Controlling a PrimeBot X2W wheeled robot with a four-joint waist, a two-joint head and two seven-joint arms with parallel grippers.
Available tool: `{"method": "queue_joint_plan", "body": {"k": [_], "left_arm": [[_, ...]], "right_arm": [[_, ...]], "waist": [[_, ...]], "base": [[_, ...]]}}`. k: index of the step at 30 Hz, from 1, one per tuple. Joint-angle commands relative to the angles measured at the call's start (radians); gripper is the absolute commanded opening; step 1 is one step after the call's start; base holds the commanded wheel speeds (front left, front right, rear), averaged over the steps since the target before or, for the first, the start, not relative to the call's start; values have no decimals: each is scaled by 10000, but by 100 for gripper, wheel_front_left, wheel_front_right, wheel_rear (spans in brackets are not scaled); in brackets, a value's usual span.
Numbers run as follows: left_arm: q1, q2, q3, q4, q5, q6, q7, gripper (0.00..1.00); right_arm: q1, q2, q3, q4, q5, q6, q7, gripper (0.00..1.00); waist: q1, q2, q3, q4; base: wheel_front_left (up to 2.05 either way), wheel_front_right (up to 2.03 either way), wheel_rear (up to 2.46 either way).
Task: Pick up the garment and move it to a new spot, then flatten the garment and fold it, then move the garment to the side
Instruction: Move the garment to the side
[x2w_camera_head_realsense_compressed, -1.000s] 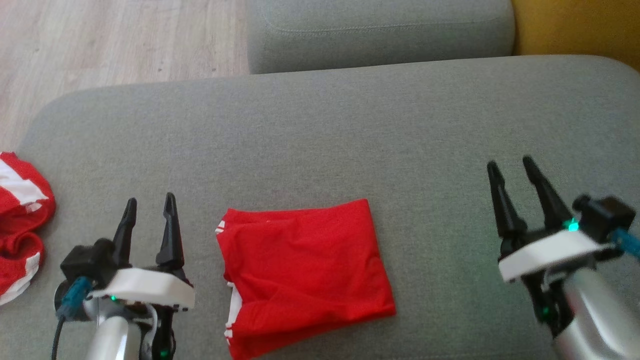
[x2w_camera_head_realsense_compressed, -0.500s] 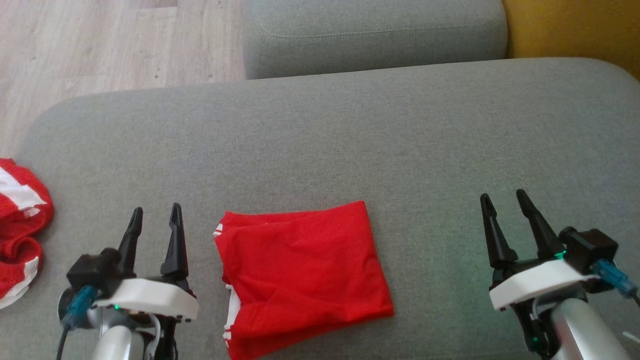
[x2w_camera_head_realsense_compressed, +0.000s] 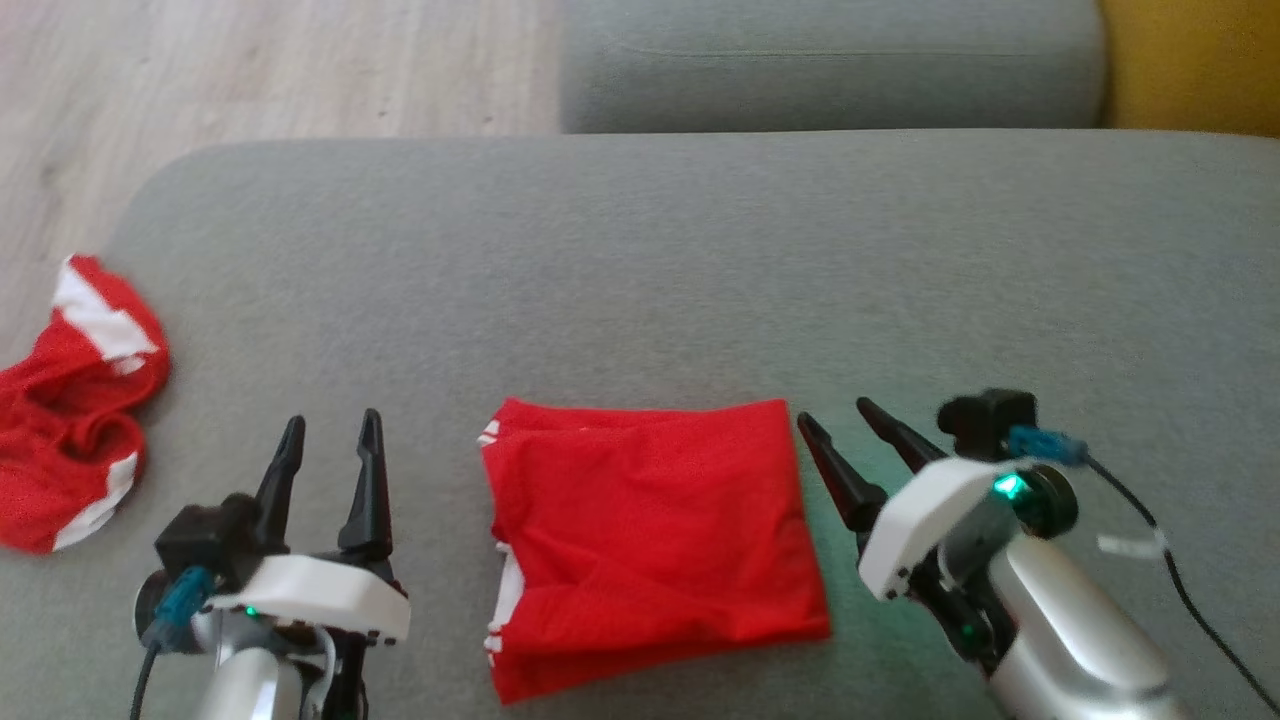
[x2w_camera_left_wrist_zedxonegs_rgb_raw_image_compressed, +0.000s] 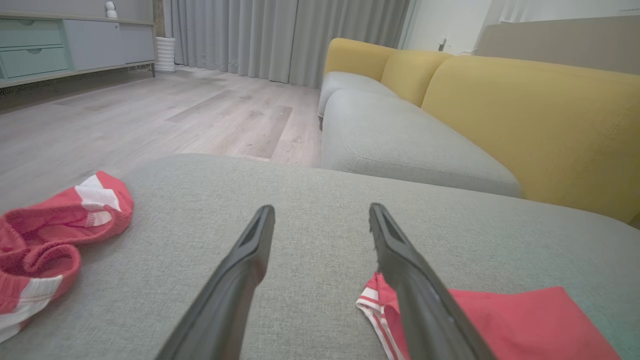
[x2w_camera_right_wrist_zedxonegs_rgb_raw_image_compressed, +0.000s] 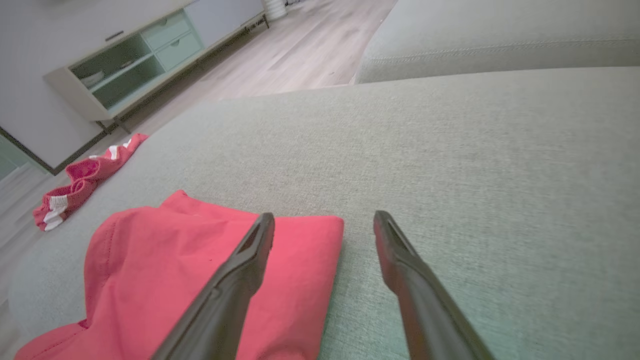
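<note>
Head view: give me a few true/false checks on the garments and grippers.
1. The folded garment lies flat on the cushion. True.
2. The right gripper is shut on the folded garment. False: it is open and holds nothing, with its tips beside the garment's right edge.
3. The left gripper is open, on the folded garment's left side. True.
4. The crumpled garment lies at the cushion's right end. False: it lies at the left end.
5. The two garments overlap. False: bare cushion and the left gripper lie between them.
</note>
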Motion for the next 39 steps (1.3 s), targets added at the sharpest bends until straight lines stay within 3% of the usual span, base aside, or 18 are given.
{"method": "queue_joint_plan", "body": {"k": [1, 10, 19, 21, 22, 31, 39], "left_arm": [[-644, 23, 267, -264, 75, -32, -122, 100], [-835, -12, 239, -65, 58, -111, -122, 100], [-929, -32, 207, 67, 70, -172, -122, 100], [-934, -35, 220, 92, 76, -182, -122, 100], [-934, -37, 230, 103, 81, -179, -122, 100], [-1086, -50, -28, -23, 99, -294, -122, 100], [-1361, -62, -496, -134, 84, -340, -122, 100]], "right_arm": [[-658, 72, 267, 71, 187, -7, 194, 100], [-1584, 482, 123, 2394, 789, -7, 2411, 100], [-1731, 821, 137, 3170, 1558, -7, 3643, 100], [-1760, 839, 212, 3035, 1702, -7, 3527, 16], [-1798, 812, 204, 2980, 1727, -7, 3359, 0], [-2558, 306, 78, 2826, 1749, -7, 2131, 0], [-3313, -278, 72, 2825, 1835, -7, 1876, 0]], "waist": [[0, 0, 117, 347], [0, 0, 292, 998], [0, 0, 375, 1238], [0, 0, 374, 1243], [0, 0, 374, 1231], [0, 0, 268, 549], [0, 0, 322, -879]], "base": [[0, 0, 0], [0, 0, 0], [0, 0, 0], [0, 0, 0], [0, 0, 0], [0, 0, 0], [0, 0, 0]]}}
